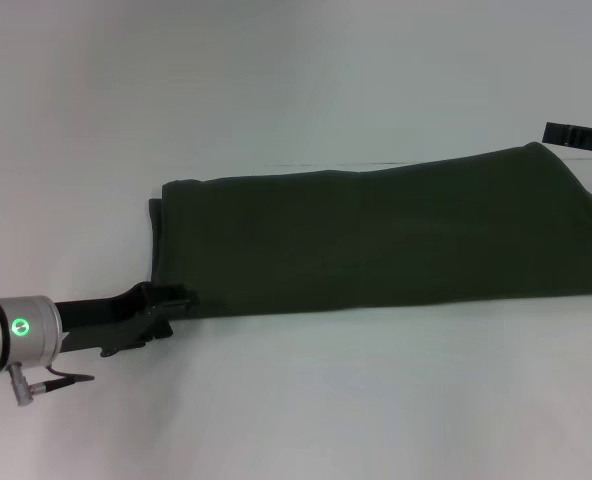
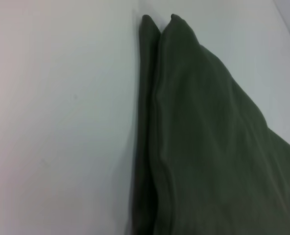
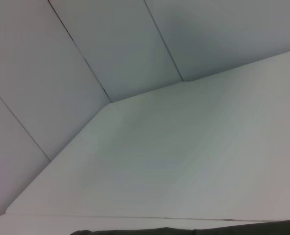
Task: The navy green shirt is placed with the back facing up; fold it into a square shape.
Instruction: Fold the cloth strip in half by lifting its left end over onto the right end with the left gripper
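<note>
We read the navy green shirt (image 1: 376, 235) as already folded lengthwise: it lies as a long band across the white surface (image 1: 276, 90), running from the left tool (image 1: 166, 305) out past the right edge of the head view. Two stacked layers show at the end nearest the left tool in the left wrist view (image 2: 208, 147), one edge set slightly back from the other.

Left tool: low on the surface, right at the band's near-left corner, touching or just beside the cloth. We cannot tell whether it has the cloth pinched or stands open; the dark fingers merge with the shirt.

Right tool (image 1: 579, 135): only a dark piece shows at the far right, just beyond the band's far corner. It stands open. Its wrist camera sees bare surface and a sliver of cloth (image 3: 184, 231) at the frame edge.

Our judgement: the lengthwise fold is done, the crosswise fold is in hand. The next move calls for a firm hold on both layers at the left end, then carrying that end across toward the right tool, edges kept aligned so the result comes out square.
</note>
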